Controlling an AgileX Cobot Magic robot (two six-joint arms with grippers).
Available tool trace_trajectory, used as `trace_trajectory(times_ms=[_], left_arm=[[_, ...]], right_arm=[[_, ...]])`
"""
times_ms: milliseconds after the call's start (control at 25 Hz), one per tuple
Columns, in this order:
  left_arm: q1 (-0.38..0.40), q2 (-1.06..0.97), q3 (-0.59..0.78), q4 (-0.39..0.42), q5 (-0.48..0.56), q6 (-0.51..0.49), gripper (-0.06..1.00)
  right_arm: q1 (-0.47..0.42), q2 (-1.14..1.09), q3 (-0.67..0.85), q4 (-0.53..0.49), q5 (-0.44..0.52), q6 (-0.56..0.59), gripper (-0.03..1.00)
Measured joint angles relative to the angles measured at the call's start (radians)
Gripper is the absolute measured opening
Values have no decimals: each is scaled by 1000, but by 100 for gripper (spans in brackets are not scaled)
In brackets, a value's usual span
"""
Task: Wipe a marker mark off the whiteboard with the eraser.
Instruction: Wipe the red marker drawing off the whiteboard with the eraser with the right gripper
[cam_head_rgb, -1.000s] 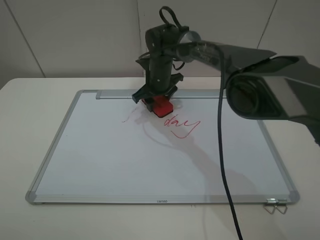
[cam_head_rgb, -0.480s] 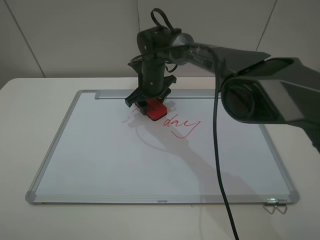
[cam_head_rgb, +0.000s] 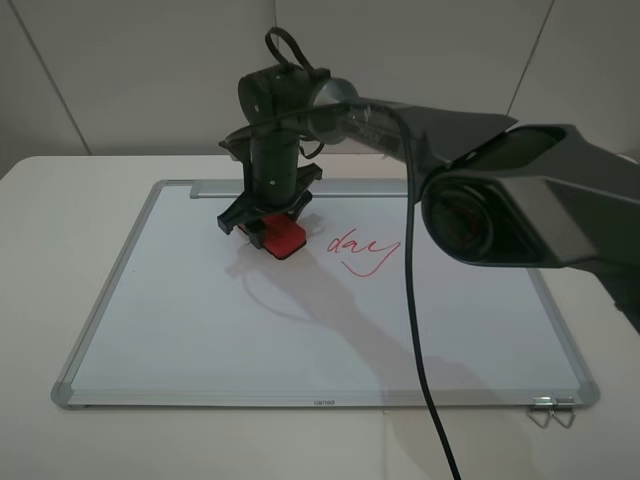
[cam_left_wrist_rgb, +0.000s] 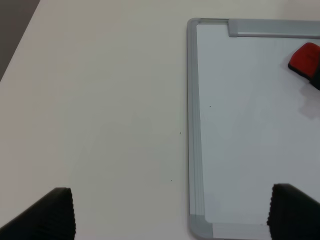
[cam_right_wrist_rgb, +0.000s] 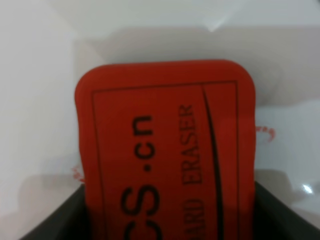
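Observation:
The whiteboard (cam_head_rgb: 200, 330) lies flat on the table, its silver strip (cam_head_rgb: 215, 187) along the far edge. My right gripper (cam_head_rgb: 270, 226) reaches across to the board's upper left part, shut on the red eraser (cam_head_rgb: 283, 239), which is pressed onto the surface. The wrist view fills with the eraser (cam_right_wrist_rgb: 167, 150); faint red traces of the marker mark (cam_right_wrist_rgb: 265, 132) peek out beside it. Seen from above, the mark is hidden under the eraser. My left gripper (cam_left_wrist_rgb: 175, 215) hangs open over the table by the whiteboard (cam_left_wrist_rgb: 240, 125), far from the eraser (cam_left_wrist_rgb: 304, 57).
The red word "day" (cam_head_rgb: 362, 250) with its swoosh sits just right of the eraser. A metal binder clip (cam_head_rgb: 552, 410) lies at the board's front right corner. The right arm's black cable (cam_head_rgb: 425, 370) hangs across the board's right half.
My right gripper has slid the eraser leftward along the board, away from "day" and over the spot where the small red squiggle showed; that squiggle is now covered.

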Motion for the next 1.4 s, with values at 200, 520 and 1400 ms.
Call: trace_trajectory(times_ms=[200,520,1400], left_arm=[[0,0,0,0,0,0,77],[0,0,0,0,0,0,77],[0,0,0,0,0,0,77]], right_arm=[[-53,0,-6,-45,-3,19,51],[-40,1,-6,-56,-4,4,51],[-63,18,-18,-41,-15,-1,51]])
